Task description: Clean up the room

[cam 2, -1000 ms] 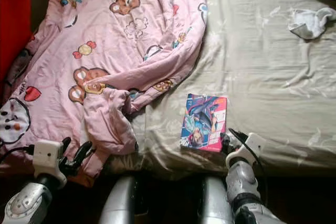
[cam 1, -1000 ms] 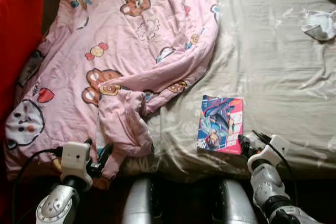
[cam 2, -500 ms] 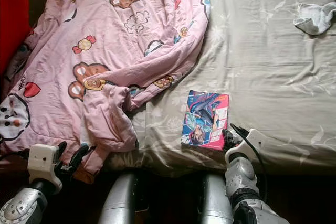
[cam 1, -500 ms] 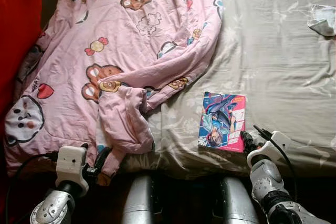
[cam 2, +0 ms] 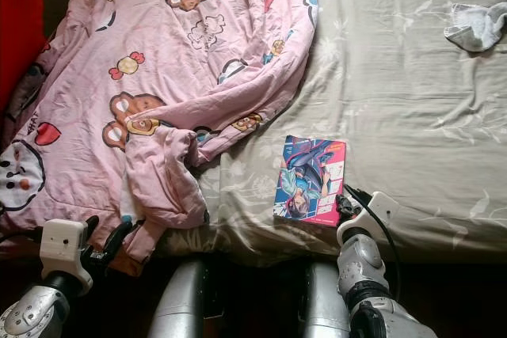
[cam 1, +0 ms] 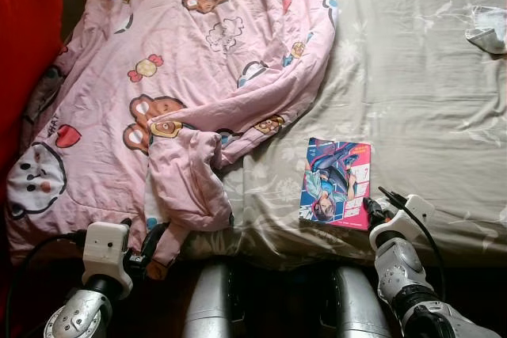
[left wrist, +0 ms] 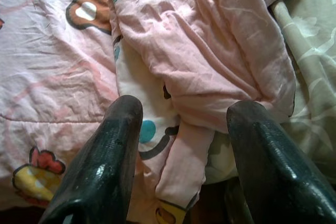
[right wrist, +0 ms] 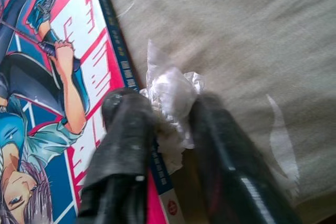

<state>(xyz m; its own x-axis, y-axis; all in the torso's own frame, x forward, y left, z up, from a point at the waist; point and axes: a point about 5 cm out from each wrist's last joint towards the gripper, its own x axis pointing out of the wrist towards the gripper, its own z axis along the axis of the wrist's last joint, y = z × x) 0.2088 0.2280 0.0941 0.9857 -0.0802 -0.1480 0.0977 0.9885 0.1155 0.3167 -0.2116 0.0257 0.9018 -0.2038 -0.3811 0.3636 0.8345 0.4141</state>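
Observation:
A colourful comic book [cam 1: 336, 184] lies flat on the beige bed sheet [cam 1: 420, 100] near the bed's front edge. My right gripper [cam 1: 371, 213] sits at the book's near right corner. Its fingers [right wrist: 126, 124] are shut on a crumpled white wrapper [right wrist: 170, 90] that rests against the book's edge [right wrist: 47, 77]. A pink cartoon-print blanket [cam 1: 190, 61] covers the bed's left half, with a bunched fold [left wrist: 210, 61] hanging over the front edge. My left gripper [cam 1: 150, 239] stands open just in front of that fold, holding nothing.
A small white cloth [cam 1: 487, 29] lies at the far right of the sheet. A red cushion or cover [cam 1: 28, 37] borders the bed on the left. The robot's legs [cam 1: 214, 306] stand against the bed's front edge.
The camera has shifted slightly. My left gripper has drawn back a little toward the bed's front edge. The right gripper stays at the book's corner.

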